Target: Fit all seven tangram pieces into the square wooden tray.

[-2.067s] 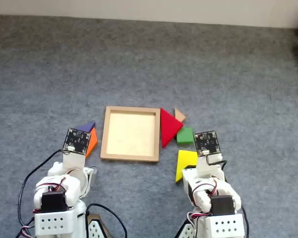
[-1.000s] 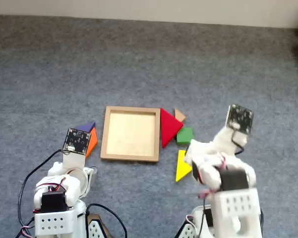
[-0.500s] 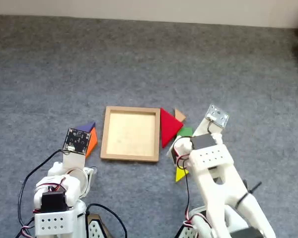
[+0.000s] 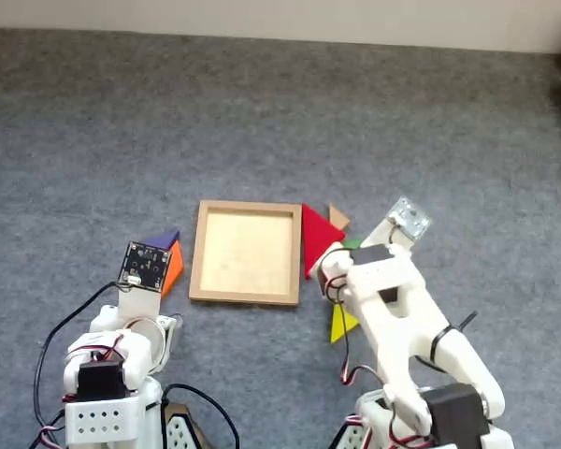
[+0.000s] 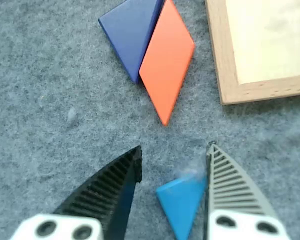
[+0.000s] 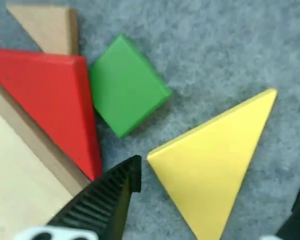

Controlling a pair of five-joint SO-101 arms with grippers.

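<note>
Seven pieces lie on the grey tabletop (image 4: pixel 262 112), all outside the wooden tray (image 4: pixel 243 297). On its right are the red triangle (image 6: pixel 50 95), green square (image 6: pixel 127 97), tan triangle (image 6: pixel 47 27) and yellow triangle (image 6: pixel 215 160). The right gripper (image 6: pixel 220 180) hangs over the yellow one with its fingers spread. On the left, the orange parallelogram (image 5: pixel 167 60) touches the dark blue triangle (image 5: pixel 130 30). The left gripper (image 5: pixel 175 150) has its fingers apart, with a light blue triangle (image 5: pixel 182 200) between them.

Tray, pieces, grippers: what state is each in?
wooden tray: empty
red triangle: outside, against the tray
green square: outside tray
tan triangle: outside tray
yellow triangle: outside, under right gripper
dark blue triangle: outside, touching orange parallelogram
orange parallelogram: outside
light blue triangle: outside, between left gripper fingers
left gripper: open
right gripper: open
</note>
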